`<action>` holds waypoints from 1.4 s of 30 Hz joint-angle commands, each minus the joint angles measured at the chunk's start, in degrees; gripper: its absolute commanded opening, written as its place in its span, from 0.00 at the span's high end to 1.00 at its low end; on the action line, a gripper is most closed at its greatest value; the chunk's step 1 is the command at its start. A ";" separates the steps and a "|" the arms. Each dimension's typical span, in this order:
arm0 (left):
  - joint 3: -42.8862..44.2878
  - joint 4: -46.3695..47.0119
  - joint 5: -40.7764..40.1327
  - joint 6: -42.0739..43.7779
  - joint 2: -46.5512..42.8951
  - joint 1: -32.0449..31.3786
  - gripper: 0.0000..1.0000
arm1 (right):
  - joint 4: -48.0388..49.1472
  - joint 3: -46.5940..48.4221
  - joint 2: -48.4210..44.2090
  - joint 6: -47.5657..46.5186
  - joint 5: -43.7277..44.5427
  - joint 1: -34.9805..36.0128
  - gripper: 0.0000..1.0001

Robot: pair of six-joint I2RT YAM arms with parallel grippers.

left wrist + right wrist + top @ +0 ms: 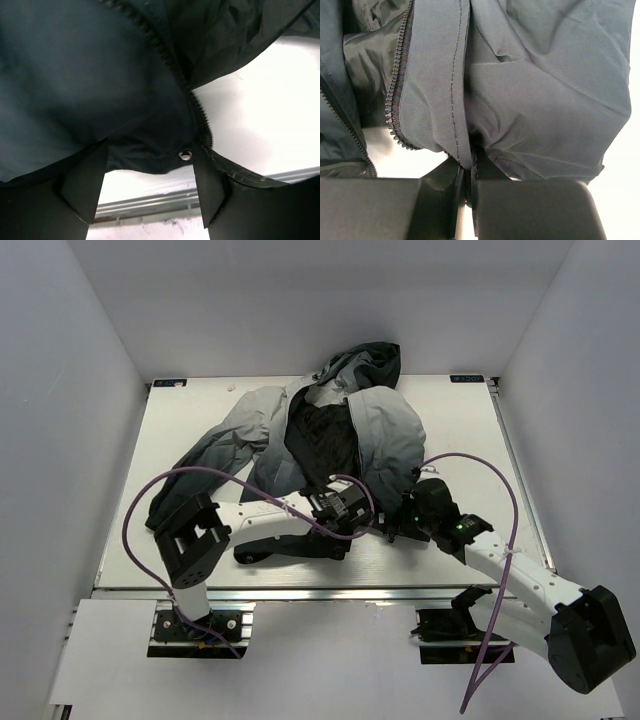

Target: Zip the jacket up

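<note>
The jacket [380, 435] lies open on the table, light grey at the shoulders, black at the hem, hood at the back. My left gripper [352, 512] is open at the bottom hem; in the left wrist view [150, 175] its fingers straddle the black hem [145, 160], with a metal snap [185, 155] and the zipper teeth [170, 60] just above. My right gripper [400, 525] is shut on the jacket's front edge; in the right wrist view [468, 185] the pads pinch a stitched grey fold [457, 100] beside a zipper row [397, 85].
White walls enclose the table [200, 410] on three sides. A metal rail [320, 590] runs along the near edge. Purple cables [150, 500] loop above both arms. A sleeve [215, 450] stretches toward the left.
</note>
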 commanded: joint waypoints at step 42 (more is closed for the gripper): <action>-7.59 8.65 2.91 6.91 -2.20 2.13 0.10 | -0.89 -0.52 1.26 1.72 3.08 -0.37 1.00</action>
